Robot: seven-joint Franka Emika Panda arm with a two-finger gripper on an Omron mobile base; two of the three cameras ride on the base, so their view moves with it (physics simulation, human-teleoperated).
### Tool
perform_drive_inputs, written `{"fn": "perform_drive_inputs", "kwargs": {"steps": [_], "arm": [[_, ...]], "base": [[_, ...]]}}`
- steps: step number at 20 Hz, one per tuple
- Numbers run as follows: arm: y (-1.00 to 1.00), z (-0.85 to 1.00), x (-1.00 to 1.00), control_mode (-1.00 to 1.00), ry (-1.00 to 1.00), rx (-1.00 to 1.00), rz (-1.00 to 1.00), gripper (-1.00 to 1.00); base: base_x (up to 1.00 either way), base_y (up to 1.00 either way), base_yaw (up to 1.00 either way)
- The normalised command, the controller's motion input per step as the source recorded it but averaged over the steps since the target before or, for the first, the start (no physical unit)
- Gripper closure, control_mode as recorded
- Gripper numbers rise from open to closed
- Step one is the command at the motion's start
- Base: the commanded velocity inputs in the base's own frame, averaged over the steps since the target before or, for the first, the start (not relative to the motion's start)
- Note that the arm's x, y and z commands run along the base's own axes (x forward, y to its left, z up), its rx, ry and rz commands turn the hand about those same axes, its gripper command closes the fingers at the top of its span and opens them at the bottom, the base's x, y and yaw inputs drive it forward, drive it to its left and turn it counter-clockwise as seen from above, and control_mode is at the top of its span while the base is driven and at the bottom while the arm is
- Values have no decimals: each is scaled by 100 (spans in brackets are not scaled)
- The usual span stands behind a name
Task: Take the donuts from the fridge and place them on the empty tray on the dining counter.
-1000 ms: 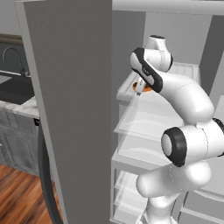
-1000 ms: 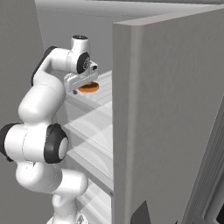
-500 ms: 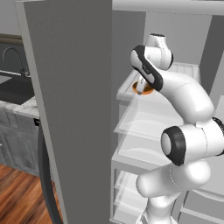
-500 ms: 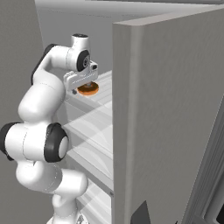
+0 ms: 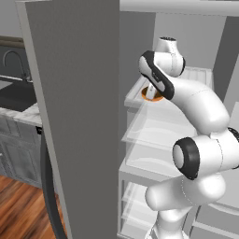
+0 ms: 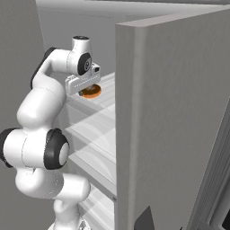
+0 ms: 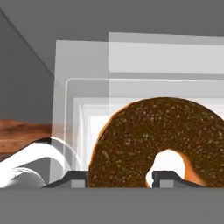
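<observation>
Gripping chocolate donut [image 7: 162, 140], claw [image 7: 120, 177] crowds shelf [image 6: 108, 96] edge.

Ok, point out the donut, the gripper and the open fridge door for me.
donut [image 7: 144, 131]: hand view, on its brown top left of the hole.
gripper [image 7: 120, 177]: hand view, midway between the two dark fingertips.
fridge door [image 6: 175, 126]: right base view, middle of the grey door face.

Brown donut [image 7: 148, 140] on fridge shelf [image 6: 105, 92]

floor: reddish-brown wood planks [image 5: 18, 205] | left: grey cabinets [image 5: 16, 154], pale marbled counter [image 5: 23, 113], dark sink [image 5: 16, 95], curved faucet [image 5: 14, 58] | wall: grey [image 5: 11, 18]
</observation>
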Motion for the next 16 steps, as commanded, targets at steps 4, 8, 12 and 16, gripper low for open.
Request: {"fn": "perform_drive_inputs", "kwargs": {"steps": [4,8,12,16], "arm": [[0,-38,0,-100,0,0,0,100],[0,-23,0,-100,0,0,0,100],[0,0,-5,-100,0,0,0,100],[1,0,-69,-100,-14,0,1,100]], "base": [[0,0,0],[0,0,0],[0,0,0],[0,0,0]]}}
